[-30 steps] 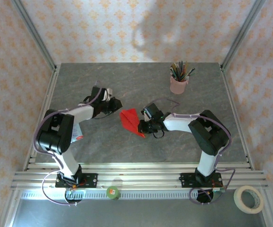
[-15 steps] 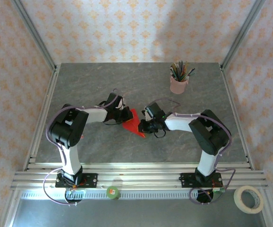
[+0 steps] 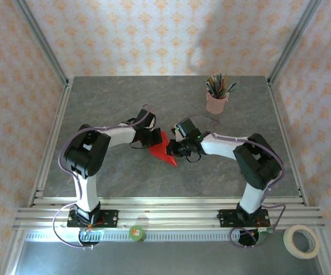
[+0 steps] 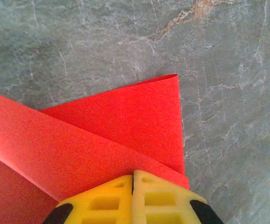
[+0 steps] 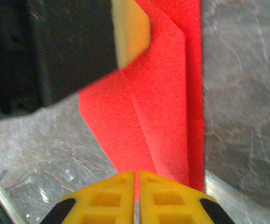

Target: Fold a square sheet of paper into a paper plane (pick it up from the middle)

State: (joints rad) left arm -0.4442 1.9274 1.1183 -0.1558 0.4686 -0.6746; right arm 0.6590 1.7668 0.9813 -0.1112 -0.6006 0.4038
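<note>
The red sheet of paper [image 3: 166, 152], folded into a narrow pointed shape, sits at the middle of the table between both grippers. My right gripper [image 3: 174, 149] is shut on its right edge. In the right wrist view [image 5: 137, 173] red shows in the thin slit between the yellow fingers, and the paper [image 5: 167, 107] stands up away from them. My left gripper [image 3: 156, 139] is shut, its tips [image 4: 133, 173] pressed face-on against the upper folded layer of the paper [image 4: 102, 135]. One left finger pad [image 5: 130, 32] overlaps the paper's far end.
A pink pencil cup [image 3: 216, 102] with coloured pencils stands at the back right. A tape roll [image 3: 301, 240] and a small green disc [image 3: 137, 232] lie off the table's near rail. Metal frame posts rise at both back corners.
My left arm has swung right from a spot away from the paper until its tips meet it, closing on the way. The paper now looks narrower. The right gripper kept its hold.
</note>
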